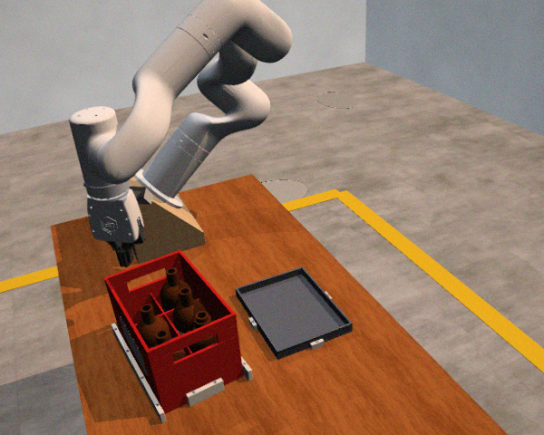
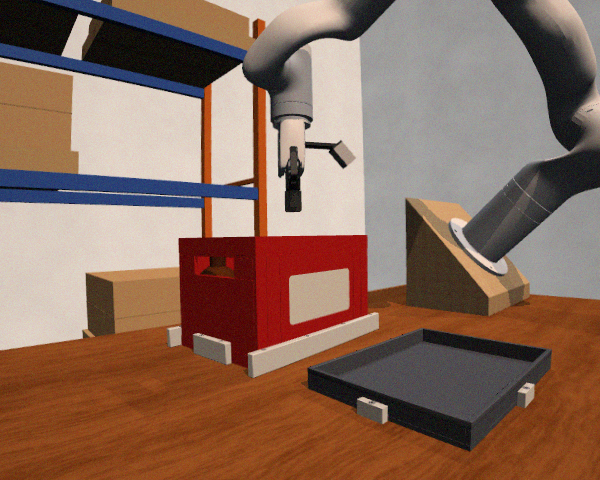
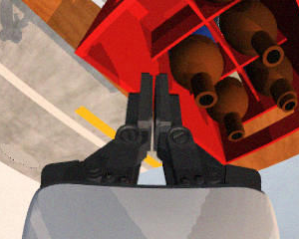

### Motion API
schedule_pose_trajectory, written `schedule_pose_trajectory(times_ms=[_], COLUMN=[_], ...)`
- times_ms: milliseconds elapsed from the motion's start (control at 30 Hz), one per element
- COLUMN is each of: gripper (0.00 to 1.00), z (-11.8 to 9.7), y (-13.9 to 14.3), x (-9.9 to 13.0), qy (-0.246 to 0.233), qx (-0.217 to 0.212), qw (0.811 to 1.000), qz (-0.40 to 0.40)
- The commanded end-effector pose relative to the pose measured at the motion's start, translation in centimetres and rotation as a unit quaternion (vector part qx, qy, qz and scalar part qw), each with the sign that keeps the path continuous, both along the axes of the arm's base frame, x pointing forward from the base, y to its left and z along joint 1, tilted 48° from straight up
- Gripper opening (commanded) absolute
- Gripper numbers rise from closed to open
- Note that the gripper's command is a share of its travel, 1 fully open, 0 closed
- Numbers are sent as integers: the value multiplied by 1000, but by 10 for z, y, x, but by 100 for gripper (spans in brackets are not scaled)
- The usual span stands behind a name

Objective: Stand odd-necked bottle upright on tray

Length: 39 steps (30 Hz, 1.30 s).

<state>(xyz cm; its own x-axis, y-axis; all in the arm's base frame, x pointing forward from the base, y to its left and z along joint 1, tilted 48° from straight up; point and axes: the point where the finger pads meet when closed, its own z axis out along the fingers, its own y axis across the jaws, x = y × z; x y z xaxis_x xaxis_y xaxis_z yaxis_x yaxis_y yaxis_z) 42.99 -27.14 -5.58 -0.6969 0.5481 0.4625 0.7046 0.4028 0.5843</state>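
My gripper (image 1: 126,262) (image 2: 292,207) (image 3: 152,90) is shut and empty, fingers pointing down, above the crate's far end. The red crate (image 1: 197,370) (image 2: 217,310) (image 3: 121,45) stands level. Several brown bottles stand in it, among them a far one (image 1: 172,294), a middle one (image 1: 185,315) (image 3: 246,27), a left one (image 1: 151,326) (image 3: 196,62) and a front right one with a ringed mouth (image 1: 200,319) (image 3: 269,75). Lower bottle bodies are hidden. Which neck differs I cannot tell. The dark grey tray (image 1: 291,314) (image 2: 434,372) lies level and holds no bottle.
Pale stop blocks (image 1: 206,391) (image 2: 211,348) and a long rail (image 1: 139,372) (image 2: 313,343) border the crate. Small clips (image 1: 316,343) (image 2: 372,409) border the tray. The arm's wedge-shaped base (image 1: 169,229) (image 2: 445,263) is behind the crate. A blue and orange shelf (image 2: 135,188) is in the background.
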Motion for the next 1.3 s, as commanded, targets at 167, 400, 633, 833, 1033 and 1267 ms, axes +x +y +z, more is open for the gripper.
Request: schedule_pose_trajectory(times_ms=[167,400,633,833,1033,1267], gripper=[0,0,0,0,65,65], z=[1,6,51,68,68,68], y=[-1,3,44,61,61,61], x=[0,1,2,0,0,0], qy=[-1,-1,-1,-1,-1,-1], qx=[-1,-1,-1,-1,-1,-1], qw=[1000,1000,1000,1000,1000,1000], qz=[0,0,0,0,0,0])
